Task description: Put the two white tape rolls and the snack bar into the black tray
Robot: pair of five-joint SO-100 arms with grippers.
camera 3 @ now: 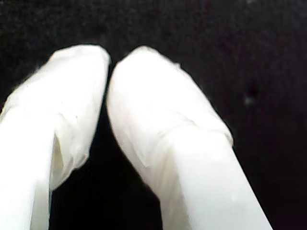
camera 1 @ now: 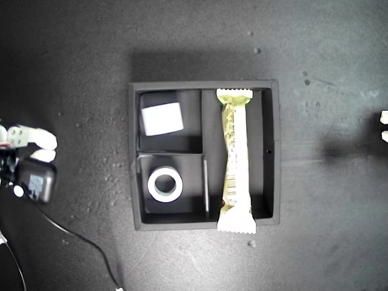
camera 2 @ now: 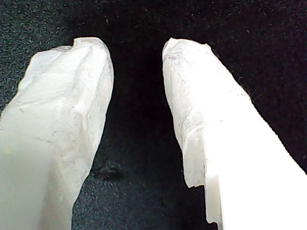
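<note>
1. The dark table fills every view; nothing of the task lies loose on it as far as the exterior view shows.
2. The black tray sits near the middle of the exterior view, square to the frame, with two small compartments on that view's left and one long compartment on its right.
3. The snack bar lies lengthwise in the long compartment. Its lower crimped end, as that view shows it, rides over the tray wall and pokes out onto the table, so it is in but not fully seated.
4. The plain white tape roll stands on edge in the upper small compartment, showing as a white rectangle.
5. The tape roll with the pale inner core lies flat in the lower small compartment, clear of the walls.
6. My first gripper has its fingers spread apart over bare table, grasping nothing. It may be the arm at the exterior view's left edge, but the wrist views do not settle that.
7. My second gripper has its fingertips nearly together with only a thin dark gap, nothing between them.
8. My judgement: all three items are in the tray, so the task looks essentially done; at most the bar's overhanging end could be nudged inside.
</note>
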